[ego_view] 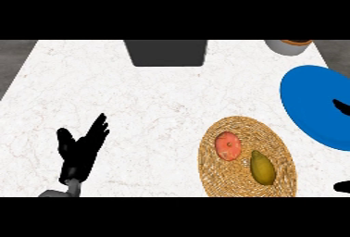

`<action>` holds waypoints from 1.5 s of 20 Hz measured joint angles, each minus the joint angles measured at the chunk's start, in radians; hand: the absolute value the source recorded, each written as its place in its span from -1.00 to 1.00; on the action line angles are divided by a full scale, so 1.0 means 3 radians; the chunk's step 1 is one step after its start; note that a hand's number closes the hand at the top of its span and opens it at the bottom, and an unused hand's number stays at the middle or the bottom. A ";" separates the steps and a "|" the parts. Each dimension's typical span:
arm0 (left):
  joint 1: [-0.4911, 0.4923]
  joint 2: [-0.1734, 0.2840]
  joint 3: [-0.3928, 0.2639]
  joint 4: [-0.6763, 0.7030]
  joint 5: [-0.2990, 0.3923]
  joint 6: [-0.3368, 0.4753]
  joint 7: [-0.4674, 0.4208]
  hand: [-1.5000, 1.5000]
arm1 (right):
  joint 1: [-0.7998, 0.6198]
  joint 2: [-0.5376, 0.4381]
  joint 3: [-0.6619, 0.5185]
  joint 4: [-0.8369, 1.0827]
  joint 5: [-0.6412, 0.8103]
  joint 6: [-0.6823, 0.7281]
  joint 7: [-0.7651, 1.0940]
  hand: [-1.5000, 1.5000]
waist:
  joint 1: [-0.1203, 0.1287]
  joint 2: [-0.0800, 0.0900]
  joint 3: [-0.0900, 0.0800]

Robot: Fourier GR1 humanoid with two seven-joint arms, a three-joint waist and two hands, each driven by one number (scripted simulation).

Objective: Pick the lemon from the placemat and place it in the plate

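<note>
The yellow-olive lemon (262, 167) lies on the round woven placemat (222, 178), on its right half. A reddish-orange round fruit (228, 146) sits just left of and beyond it on the same mat. The blue plate (311, 104) lies to the upper right of the mat and is cut off by the view's right edge. My left hand (78, 150) rests open at the lower left, fingers up, far from the mat. Of my right hand (340, 107) only small black parts show at the right edge, one over the plate and one lower down beside the mat.
A dark grey box (166, 52) stands at the far middle of the white marble counter (137, 102). A grey bowl (290, 46) with something orange in it sits at the far right corner. Darker floor shows past the counter's left edge.
</note>
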 measured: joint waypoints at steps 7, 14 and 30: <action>0.0023 -0.0074 0.0041 0.0049 -0.0079 -0.0051 -0.0075 0.00 | 0.0140 0.0248 0.0329 -0.0688 0.0484 -0.0041 0.0783 -1.00 | 0.0011 0.0000 0.0004; 0.0115 -0.0095 0.0089 -0.0119 -0.0125 -0.0123 0.0029 0.00 | 0.0044 0.0568 0.0609 -0.0657 0.1002 0.0040 0.1125 -1.00 | 0.0027 0.0003 0.0006; 0.0072 -0.0269 0.0261 -0.0075 -0.0334 -0.0260 0.0105 0.00 | 0.0116 0.1226 0.0891 -0.0518 0.1906 0.0063 0.1269 -1.00 | 0.0023 0.0003 0.0007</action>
